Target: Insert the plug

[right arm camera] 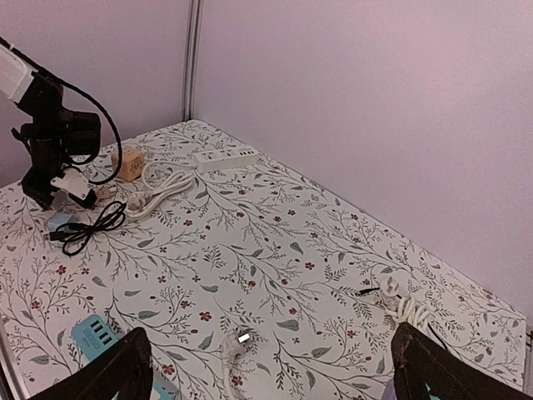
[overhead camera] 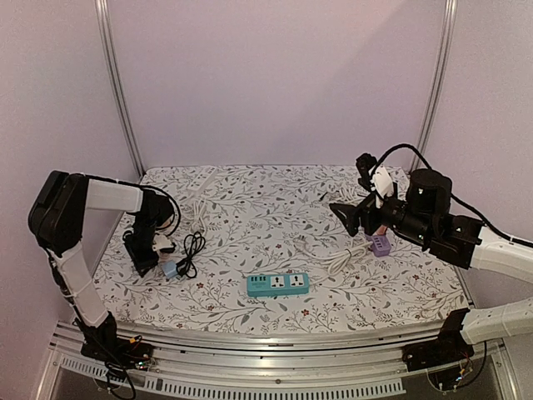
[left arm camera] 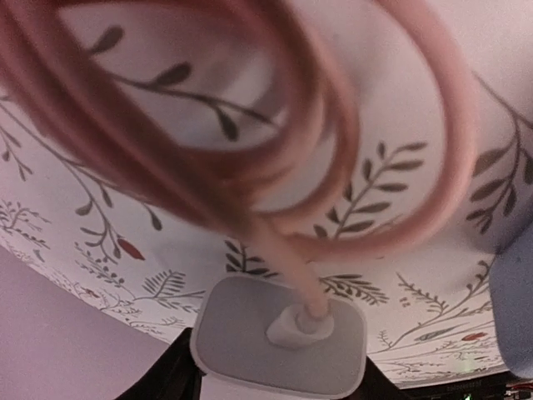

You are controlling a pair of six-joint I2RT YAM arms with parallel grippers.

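Both arms same build: left arm (overhead camera: 75,279) and right arm (overhead camera: 508,252) have white links and bulky black joint housings. Black cable (overhead camera: 404,147) arcs over right wrist. Right gripper (right arm camera: 268,333) fingers black, wedge-shaped.

Soft, even pinkish light; the close-up cable (left arm camera: 283,262) is badly blurred.
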